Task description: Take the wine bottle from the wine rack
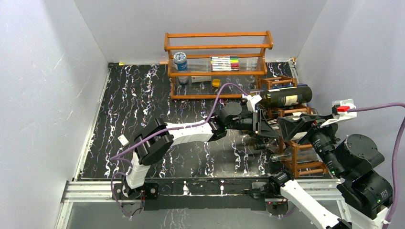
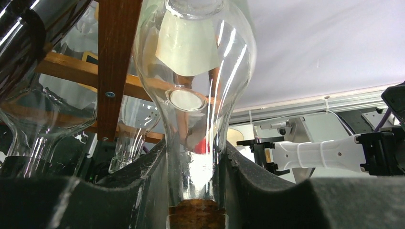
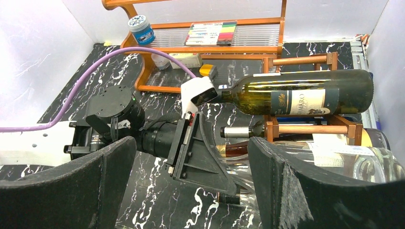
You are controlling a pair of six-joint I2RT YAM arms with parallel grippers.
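Note:
The wine rack (image 1: 297,157) is a reddish-brown lattice at the right and holds several bottles lying down. A dark green wine bottle (image 1: 285,97) with a cream label lies on top; it also shows in the right wrist view (image 3: 296,93). My left gripper (image 1: 261,126) reaches into the rack's front and is shut on the neck of a clear glass bottle (image 2: 196,71), whose cork (image 2: 197,215) sits between the pads (image 2: 267,191). My right gripper (image 1: 292,128) hovers over the rack, open and empty (image 3: 191,191). The clear bottle's body (image 3: 344,164) lies in the rack.
An orange shelf (image 1: 217,47) with clear panels stands at the back, holding a blue-lidded jar (image 1: 180,60) and a marker set (image 1: 224,63). Grey walls close in on three sides. The black marbled tabletop (image 1: 138,105) stretches to the left.

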